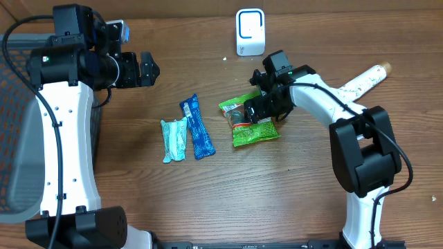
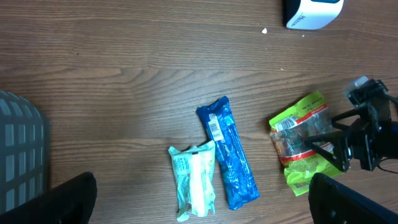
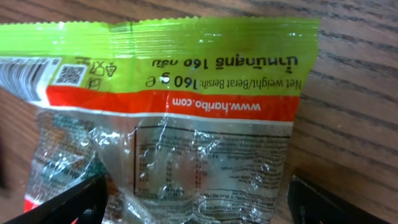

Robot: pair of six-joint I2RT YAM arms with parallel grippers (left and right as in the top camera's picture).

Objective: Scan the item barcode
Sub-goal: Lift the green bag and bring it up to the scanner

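Bench: brown wood-grain bench (image 1: 277, 200) with an arm standing at each side.
Scanner: small white scanner (image 1: 250, 31) at the far edge, well apart from the packets, with a white crumb (image 1: 224, 58) near it.
Task item: green snack bag (image 1: 259, 131) lying flat on the bench, right of centre, below the scanner. It has an orange band and a clear window. In the right wrist view its print reads upside down, and a QR square sits near the left edge of its green strip.
Right hand: right hand (image 1: 255, 111) is low over the middle of the green bag, released. Its dark fingers (image 3: 62, 202) are spread wide at either side of the bag. On one side, bare wood shows between finger and bag. I cannot tell whether the other finger touches the wrapper.
Left hand: left hand (image 1: 147, 69) is up at the far left, well away from every packet, released. Its fingers (image 2: 62, 199) are wide apart with nothing between them.
Blue packet: long blue packet (image 1: 197, 128) left of the green bag, slightly tilted, with a barcode label facing up.
Pale packet: pale teal packet (image 1: 174, 140) just beside the blue one on its left, the two touching or nearly so.
Basket: grey mesh basket (image 1: 14, 138) at the left edge, partly behind the left arm.
Far right: cream speckled tube (image 1: 363, 79) lying at an angle behind the right arm. What it is, I cannot tell.
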